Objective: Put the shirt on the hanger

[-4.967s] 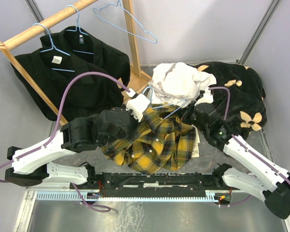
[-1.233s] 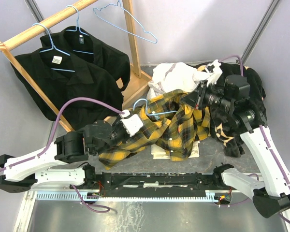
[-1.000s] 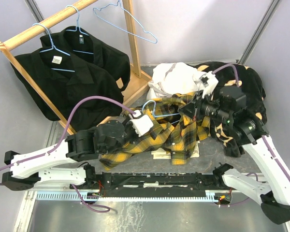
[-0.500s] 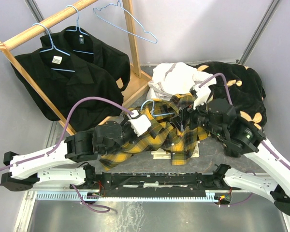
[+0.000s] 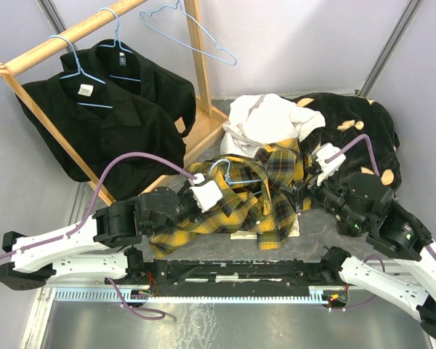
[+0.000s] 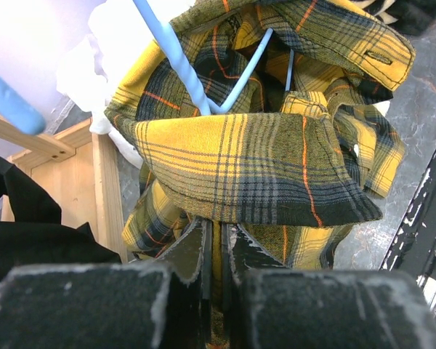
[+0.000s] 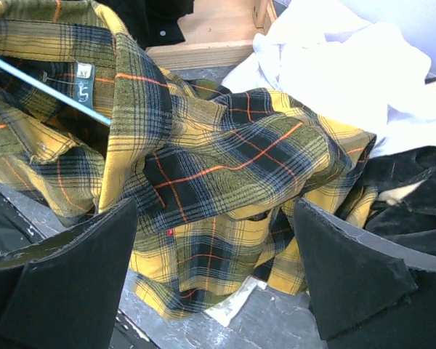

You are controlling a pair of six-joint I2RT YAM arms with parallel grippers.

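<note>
Left gripper (image 6: 216,251) is clamping a fold of the shirt (image 5: 240,207), lying bunched at the middle of the tabletop (image 7: 232,331), while the right gripper (image 7: 211,280) is hovering beside it, jaws wide and empty. The hanger (image 6: 176,54) is sitting partly inside the collar (image 7: 127,109); shoulders look not yet seated, so most draping is remaining. Only the right wrist view is showing the collar label (image 7: 83,81); all three views are showing the wooden rack (image 5: 73,33).

Plaid shirt (image 5: 236,211) crumpled mid-table (image 5: 316,234), blue hanger (image 5: 229,169) poking from its far fold; left gripper (image 5: 207,209) buried in its left side, right gripper (image 5: 303,195) just beside its right edge.
</note>
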